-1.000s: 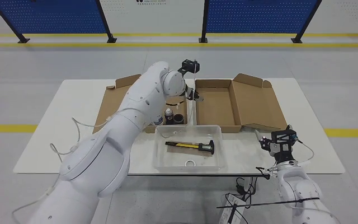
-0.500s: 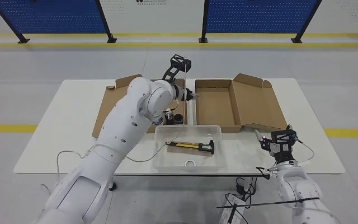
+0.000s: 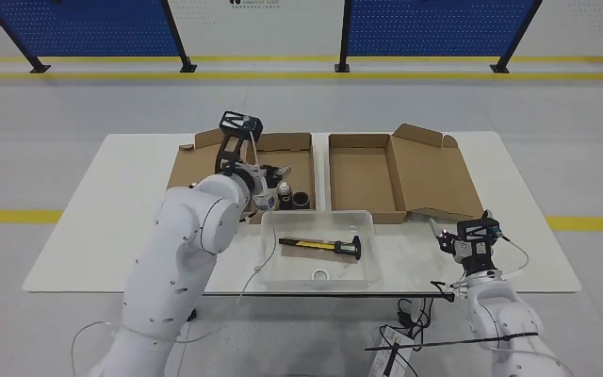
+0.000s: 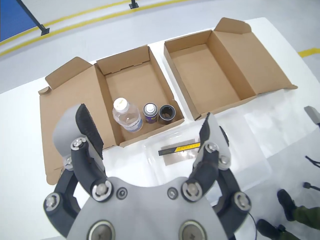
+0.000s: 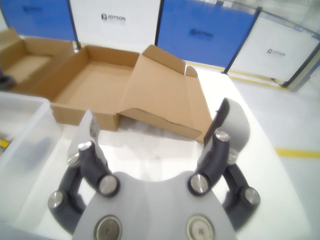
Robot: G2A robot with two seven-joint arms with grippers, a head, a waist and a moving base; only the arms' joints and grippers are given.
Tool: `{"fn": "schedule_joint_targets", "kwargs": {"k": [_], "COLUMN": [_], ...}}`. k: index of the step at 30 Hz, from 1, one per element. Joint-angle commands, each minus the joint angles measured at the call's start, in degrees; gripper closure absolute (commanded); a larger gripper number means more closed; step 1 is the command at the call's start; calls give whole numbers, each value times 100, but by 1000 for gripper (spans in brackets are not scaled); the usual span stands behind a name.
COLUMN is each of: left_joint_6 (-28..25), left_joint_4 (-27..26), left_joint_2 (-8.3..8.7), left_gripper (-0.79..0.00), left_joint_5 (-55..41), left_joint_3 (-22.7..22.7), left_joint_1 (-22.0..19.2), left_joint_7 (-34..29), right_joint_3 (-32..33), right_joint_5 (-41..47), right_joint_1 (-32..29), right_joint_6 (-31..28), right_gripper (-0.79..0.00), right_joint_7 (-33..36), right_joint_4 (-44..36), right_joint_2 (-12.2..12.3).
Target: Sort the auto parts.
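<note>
The left cardboard box (image 4: 105, 116) holds a clear bottle (image 4: 127, 116), a small spray can (image 4: 150, 112) and a black cylindrical part (image 4: 167, 113), all standing along its near wall. A yellow-and-black caliper (image 3: 320, 247) and a small ring (image 3: 320, 274) lie in the clear plastic bin (image 3: 369, 269). The right cardboard box (image 3: 358, 179) has nothing in it. My left gripper (image 4: 144, 112) hangs open and holds nothing, high above the left box and the bin. My right gripper (image 5: 157, 107) is open and holds nothing, low over the table's front right (image 3: 468, 236).
Both boxes have their lids folded outward over the white table (image 3: 113, 217). The bin sits in front of the boxes at the table's front edge. Bare table lies left of the left box and around my right gripper.
My left arm has swung left, from over the gap between the boxes to above the left box, gripper open and holding nothing. The right arm has not moved.
</note>
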Motion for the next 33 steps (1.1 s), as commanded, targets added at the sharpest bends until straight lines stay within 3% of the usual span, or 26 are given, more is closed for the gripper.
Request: {"fn": "schedule_joint_targets", "kwargs": {"k": [1,5,11,25,33], "left_joint_6": [241,526,543,513,513], "left_joint_4": [-133,-323,-455,-429,-429], "left_joint_2": [15,35,50,47,47], "left_gripper": [-785,-785,-785,-785,-785], "left_joint_5": [175,351,513,555,555], "left_joint_3": [-128,-321,-453,-445,-445], "left_joint_1": [259,690,960,981,981], "left_joint_7": [50,102,91,44,44], "right_joint_3": [0,0,0,-9,33], "right_joint_5": [0,0,0,20,372], "right_joint_1": [0,0,0,-3,-222], "right_joint_6": [0,0,0,-15,-685], "right_gripper": [-785,-785,-785,-785,-785], "right_joint_7": [0,0,0,25,405], "right_joint_4": [0,0,0,-61,-740], "right_joint_2": [0,0,0,-9,-1]}}
